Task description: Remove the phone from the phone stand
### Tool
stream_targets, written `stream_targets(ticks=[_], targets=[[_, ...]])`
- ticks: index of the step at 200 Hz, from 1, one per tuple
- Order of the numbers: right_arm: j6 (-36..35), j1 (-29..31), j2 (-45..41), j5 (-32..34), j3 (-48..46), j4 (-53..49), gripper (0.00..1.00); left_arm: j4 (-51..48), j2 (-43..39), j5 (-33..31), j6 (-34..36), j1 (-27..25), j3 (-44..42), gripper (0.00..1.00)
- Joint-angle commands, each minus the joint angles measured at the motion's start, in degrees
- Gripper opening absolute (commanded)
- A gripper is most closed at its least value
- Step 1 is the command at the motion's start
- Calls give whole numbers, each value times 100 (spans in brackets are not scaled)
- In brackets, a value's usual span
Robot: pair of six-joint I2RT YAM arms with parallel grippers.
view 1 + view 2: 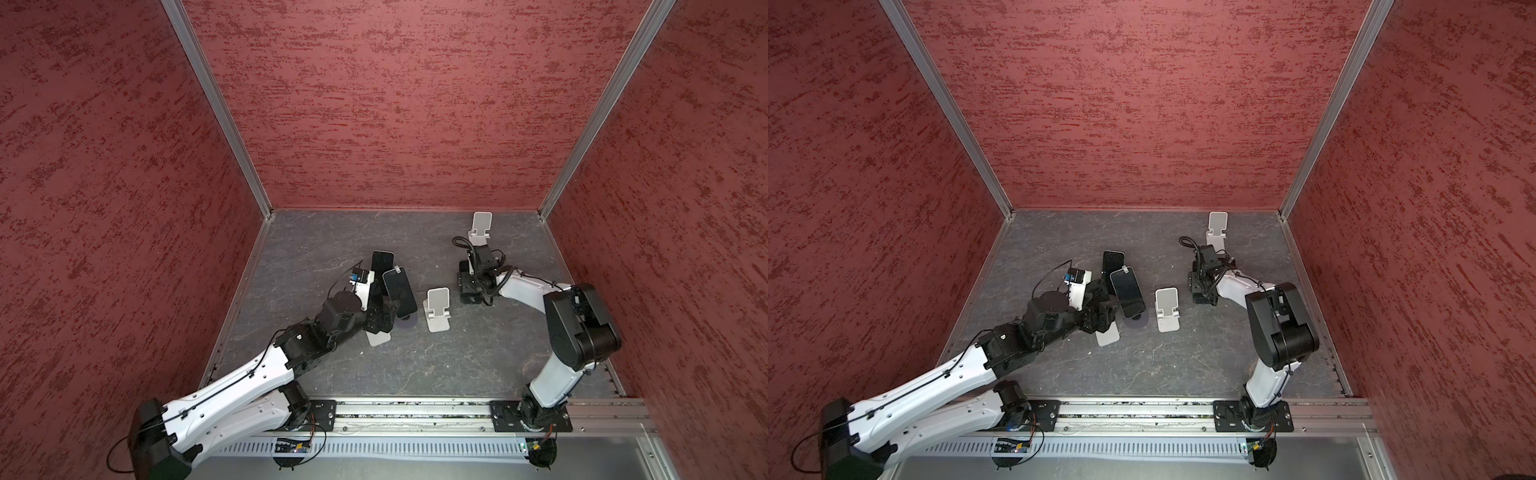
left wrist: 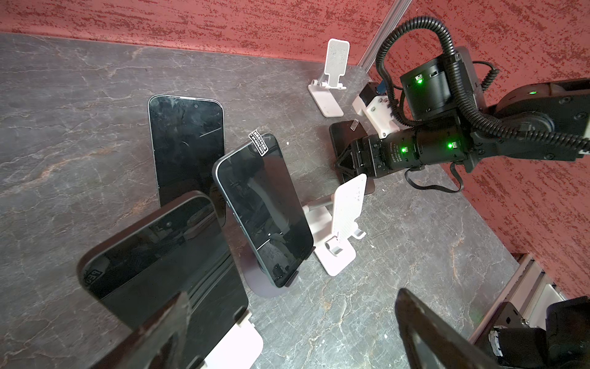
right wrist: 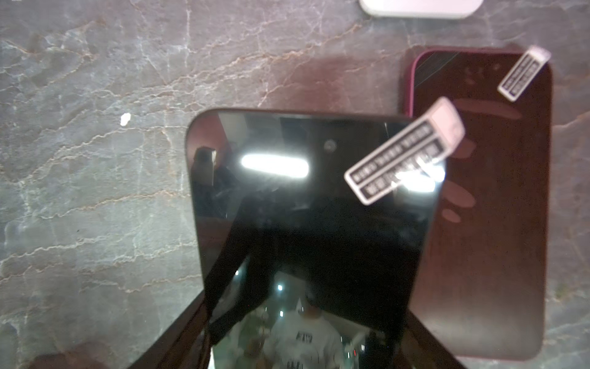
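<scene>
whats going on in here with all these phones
Two robot arms are clearing phones off stands. The right gripper is closed on a glossy black phone, above a maroon-cased phone lying flat on the grey marbled table. The open left gripper faces a dark-screened phone propped on a white plastic stand.

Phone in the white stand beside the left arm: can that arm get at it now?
Probably yes: the left pincer hangs wide open right by that phone on its white stand, nothing between them, though the phone is off-centre.
</scene>
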Motion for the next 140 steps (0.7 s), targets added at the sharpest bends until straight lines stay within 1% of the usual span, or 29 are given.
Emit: stream_targets(ticks=[1,140], targets=[[-78,-32,132,191,184,129,65,100,-56,-59,66,8,6,100],[-148,-35,540,156,527,-150,65,91,-100,-77,119,17,6,99]])
